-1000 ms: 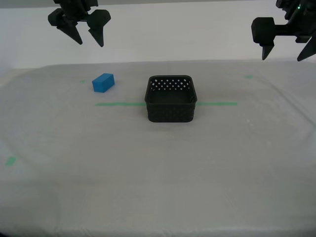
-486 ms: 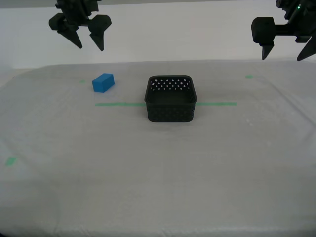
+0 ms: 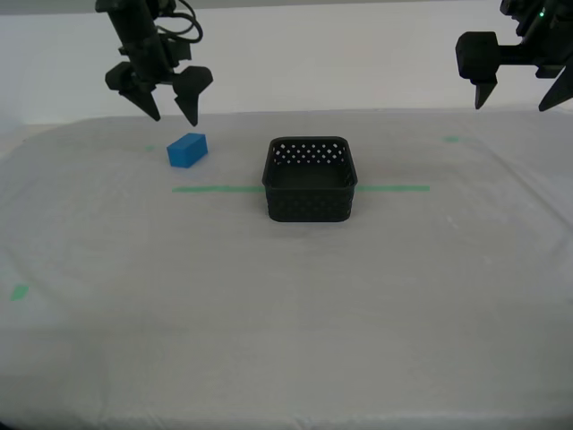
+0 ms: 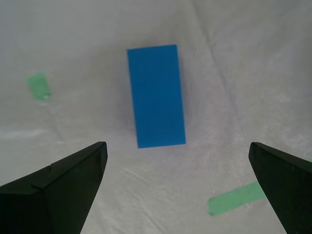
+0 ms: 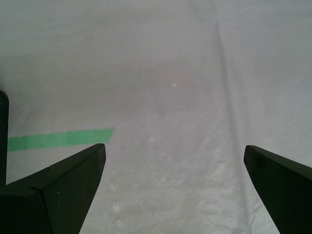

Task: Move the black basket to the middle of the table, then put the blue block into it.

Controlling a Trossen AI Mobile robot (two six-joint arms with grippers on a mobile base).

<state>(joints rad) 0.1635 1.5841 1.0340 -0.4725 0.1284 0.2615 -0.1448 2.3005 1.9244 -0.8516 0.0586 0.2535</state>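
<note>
While the black basket [image 3: 310,178] sits near the middle of the desk [image 3: 286,313], straddling the thin green tape line [image 3: 215,189], the blue block [image 3: 187,150] lies apart from it, closer to the desk's far edge and toward the exterior view's left. The basket is shallow and rectangular with rounded corners, its plastic walls pierced by rows of small round holes. The block is a plain, smooth-faced bright-blue brick resting flat on the cloth, a small green tape bit [image 4: 38,86] beside it. The desk's covering is a pale grey-white fabric, softly creased.

My second gripper [image 3: 167,106] hangs just above the block without touching it; its jaws are spread wide, and in the second wrist view [image 4: 176,161] the block [image 4: 156,95] lies between the two dark, wedge-shaped tips. My first gripper [image 3: 517,97] hovers high over the desk's far edge at the exterior view's right, jaws likewise spread, with bare cloth and an end of green tape [image 5: 59,139] below it.
</note>
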